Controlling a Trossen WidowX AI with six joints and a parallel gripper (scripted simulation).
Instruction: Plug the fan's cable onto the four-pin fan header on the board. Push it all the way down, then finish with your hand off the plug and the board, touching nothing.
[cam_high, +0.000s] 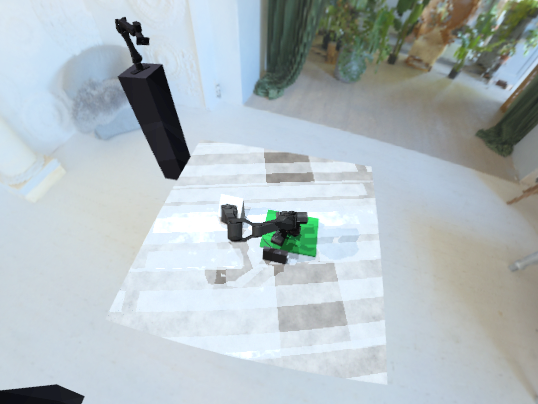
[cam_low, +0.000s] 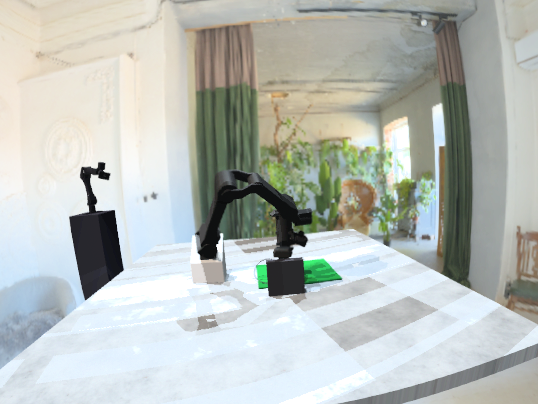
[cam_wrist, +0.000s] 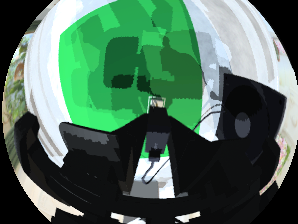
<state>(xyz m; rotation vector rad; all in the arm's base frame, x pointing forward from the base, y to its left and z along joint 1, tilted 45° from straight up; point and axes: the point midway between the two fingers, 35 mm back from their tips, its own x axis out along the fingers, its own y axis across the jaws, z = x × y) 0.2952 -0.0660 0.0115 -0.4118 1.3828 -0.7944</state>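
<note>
The green board (cam_high: 310, 247) (cam_low: 325, 270) (cam_wrist: 82, 55) lies flat on the table. My gripper (cam_wrist: 157, 118) points down over it and is shut on the fan's small dark plug (cam_wrist: 157, 141). In the wrist view, the pale fan header (cam_wrist: 156, 103) shows on the board just beyond the fingertips. The plug appears close to it, but its height and whether it touches the header cannot be told. A thin dark cable (cam_wrist: 207, 117) loops from the plug to the black fan (cam_high: 275, 256) (cam_low: 285, 277) (cam_wrist: 250, 112), which stands beside the board. In the exterior view the fan hides the fingertips.
The arm's pale base block (cam_high: 231, 201) (cam_low: 209, 274) stands left of the board. The fan stands close to the gripper on the board's near side in the exterior view. Another dark arm stands on a tall black pedestal (cam_high: 159, 120) (cam_low: 96, 250) off the table.
</note>
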